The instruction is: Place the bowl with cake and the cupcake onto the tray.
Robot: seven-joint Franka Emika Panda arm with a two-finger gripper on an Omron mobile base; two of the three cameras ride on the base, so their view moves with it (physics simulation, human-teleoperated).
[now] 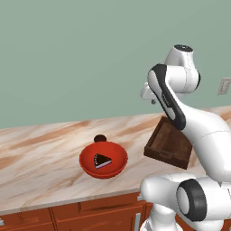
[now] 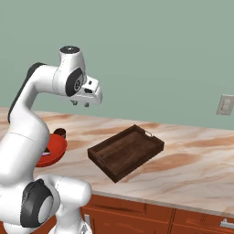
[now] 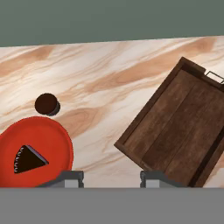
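The red bowl (image 1: 113, 154) (image 2: 55, 148) (image 3: 50, 142) rests on the marble counter with a dark cake wedge (image 1: 102, 161) (image 3: 27, 159) inside. Just behind it stands the small brown cupcake (image 1: 100, 138) (image 2: 61, 133) (image 3: 46, 104), close to the bowl's rim. The dark wooden tray (image 1: 169, 144) (image 2: 125, 151) (image 3: 183, 127) lies to the right with nothing in it, turned at an angle. My gripper (image 1: 152, 101) (image 2: 81, 104) (image 3: 111, 179) hangs high above the counter between bowl and tray, pointing down. Its fingers are apart and hold nothing.
The counter (image 1: 40, 153) (image 2: 192, 160) runs along a green wall, with brown cabinet drawers (image 1: 90, 214) under its front edge. A wall outlet (image 1: 224, 85) (image 2: 225, 105) sits at the far right. Bare marble (image 3: 105, 87) lies between bowl and tray.
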